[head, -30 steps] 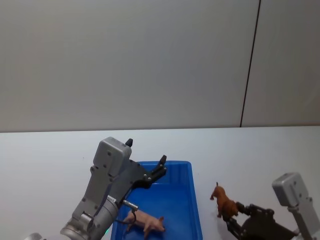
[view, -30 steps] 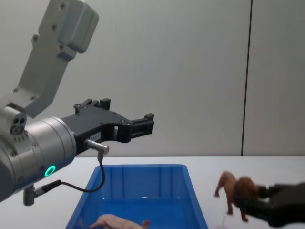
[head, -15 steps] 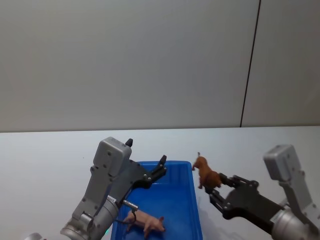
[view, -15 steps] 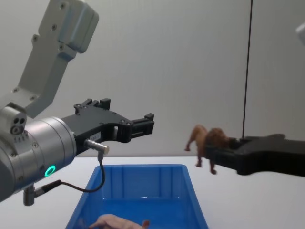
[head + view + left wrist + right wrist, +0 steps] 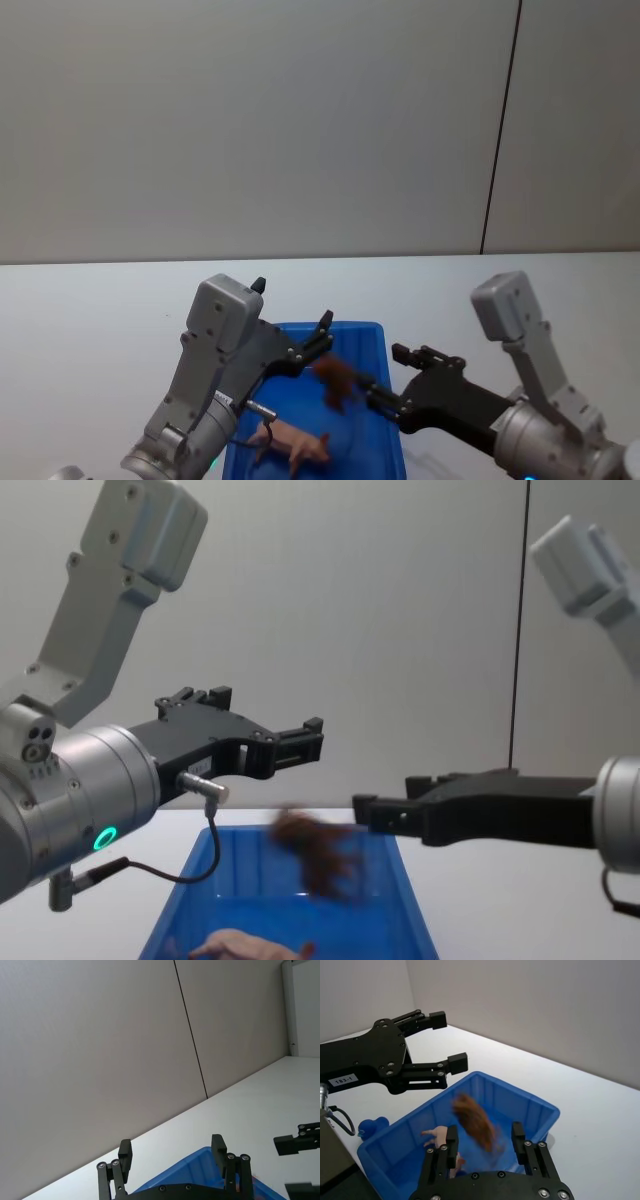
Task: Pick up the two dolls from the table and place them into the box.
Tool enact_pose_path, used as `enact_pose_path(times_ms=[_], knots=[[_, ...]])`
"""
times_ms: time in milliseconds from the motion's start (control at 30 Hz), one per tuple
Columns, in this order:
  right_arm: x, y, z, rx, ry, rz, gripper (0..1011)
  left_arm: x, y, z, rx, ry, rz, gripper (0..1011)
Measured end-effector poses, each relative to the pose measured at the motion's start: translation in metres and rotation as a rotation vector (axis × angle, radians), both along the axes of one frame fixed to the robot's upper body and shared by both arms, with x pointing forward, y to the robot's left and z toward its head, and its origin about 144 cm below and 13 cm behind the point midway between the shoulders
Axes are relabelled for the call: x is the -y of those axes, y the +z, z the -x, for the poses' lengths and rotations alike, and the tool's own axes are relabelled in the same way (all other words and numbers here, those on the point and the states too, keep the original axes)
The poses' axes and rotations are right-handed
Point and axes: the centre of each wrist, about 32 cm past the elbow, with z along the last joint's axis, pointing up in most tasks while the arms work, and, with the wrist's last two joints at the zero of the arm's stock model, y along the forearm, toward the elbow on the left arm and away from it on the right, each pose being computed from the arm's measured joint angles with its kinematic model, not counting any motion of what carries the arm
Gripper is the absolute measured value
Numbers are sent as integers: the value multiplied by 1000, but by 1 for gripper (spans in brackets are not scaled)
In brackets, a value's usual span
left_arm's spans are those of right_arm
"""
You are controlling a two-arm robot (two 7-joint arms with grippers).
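From the head view, the right gripper (image 5: 385, 372) reaches over the right rim of the box (image 5: 352, 327) with its jaws spread. The brown doll (image 5: 338, 380) is a blur in mid-air just off them. The pink doll (image 5: 296, 443) lies inside, toward the near edge.

The left wrist view has the left gripper (image 5: 171, 1147) over the far edge, jaws spread and empty.

The right wrist view puts the brown doll right above the pink one.

In the chest view it's at about rim height. I'd worry it bounces off the pink doll or clips the right rim and hops out onto the table (image 5: 100, 320).

Bright, even, diffuse light; shadows soft and faint; brown doll (image 5: 337, 380) heavily smeared by motion blur, head and chest views.
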Motion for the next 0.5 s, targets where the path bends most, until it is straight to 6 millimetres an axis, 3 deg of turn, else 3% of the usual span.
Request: enact_pose_path(times_ms=[400,500], knots=[[-3,-3,-5,-27,32,-4,965,0,0,0,0,0,0,1001],[3,-5,-4,-23,29,0,1001,0,0,0,0,0,0,1001]])
